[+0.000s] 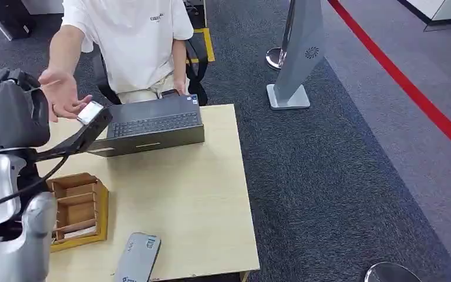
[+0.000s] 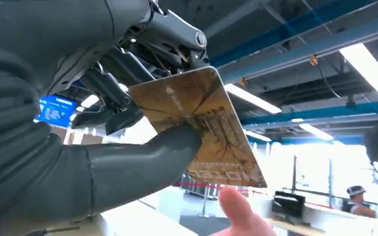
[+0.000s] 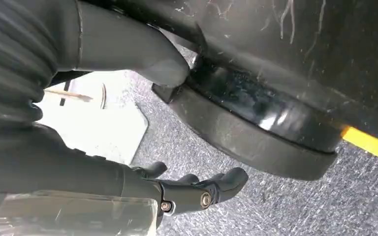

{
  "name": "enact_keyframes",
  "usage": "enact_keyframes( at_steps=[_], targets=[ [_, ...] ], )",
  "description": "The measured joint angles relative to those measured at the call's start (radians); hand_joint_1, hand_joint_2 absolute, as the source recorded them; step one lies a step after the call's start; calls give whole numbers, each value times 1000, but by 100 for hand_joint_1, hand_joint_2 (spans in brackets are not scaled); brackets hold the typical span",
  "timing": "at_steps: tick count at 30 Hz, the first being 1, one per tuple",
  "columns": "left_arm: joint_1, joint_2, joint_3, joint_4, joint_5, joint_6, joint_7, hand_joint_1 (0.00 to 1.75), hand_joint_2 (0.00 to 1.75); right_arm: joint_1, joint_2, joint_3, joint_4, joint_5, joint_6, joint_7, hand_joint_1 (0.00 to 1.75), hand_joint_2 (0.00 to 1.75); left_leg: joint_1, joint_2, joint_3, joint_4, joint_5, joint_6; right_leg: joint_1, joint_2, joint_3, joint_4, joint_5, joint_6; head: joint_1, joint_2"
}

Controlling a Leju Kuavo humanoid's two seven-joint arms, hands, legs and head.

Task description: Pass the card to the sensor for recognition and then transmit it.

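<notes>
Grey carpet (image 1: 329, 176) w/ red line (image 1: 411, 88), wood table (image 1: 199, 200), ceiling strip lights (image 2: 369, 64)

Left hand (image 2: 128, 113): grey ribbed cover, thick grey thumb, dark fingers. Silver arm (image 1: 9, 235), black cable (image 1: 17, 191). Right hand (image 3: 177, 189): dark fingers, silver screws.

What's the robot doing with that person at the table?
The robot's left hand holds a gold card up toward a person sitting behind the table. The person's open hand reaches out close to the card, not touching it yet. A laptop sits on the table between them. The robot's right hand hangs by the floor, holding nothing.
</notes>
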State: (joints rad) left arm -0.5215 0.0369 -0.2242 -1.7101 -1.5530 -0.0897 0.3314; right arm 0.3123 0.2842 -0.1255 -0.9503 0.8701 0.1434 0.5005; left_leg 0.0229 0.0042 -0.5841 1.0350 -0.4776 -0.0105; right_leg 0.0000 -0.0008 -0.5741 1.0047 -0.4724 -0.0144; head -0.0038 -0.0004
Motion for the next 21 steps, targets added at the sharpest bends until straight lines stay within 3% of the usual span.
enact_keyframes(
  at_steps=[4,9,10,21],
  targets=[
    [-82,25,-48,149,0,15,44,175,175,-7,0,-2,16,8,2,-7,0,175,0,0,0,0,1,0,0,0,0,0,1,1,1,0],
    [-142,36,-87,257,0,13,59,175,175,-17,0,-14,28,11,6,3,0,175,0,1,0,0,1,0,0,2,0,0,1,1,1,0],
    [-150,36,-91,270,0,8,59,0,175,-20,0,-16,29,12,8,5,0,175,0,1,-1,0,1,0,0,2,0,0,1,1,1,0],
    [-157,48,-92,307,0,-22,46,0,175,-22,0,-22,29,2,14,12,0,175,0,1,-1,0,1,0,0,1,0,0,1,1,1,0]
  ],
)
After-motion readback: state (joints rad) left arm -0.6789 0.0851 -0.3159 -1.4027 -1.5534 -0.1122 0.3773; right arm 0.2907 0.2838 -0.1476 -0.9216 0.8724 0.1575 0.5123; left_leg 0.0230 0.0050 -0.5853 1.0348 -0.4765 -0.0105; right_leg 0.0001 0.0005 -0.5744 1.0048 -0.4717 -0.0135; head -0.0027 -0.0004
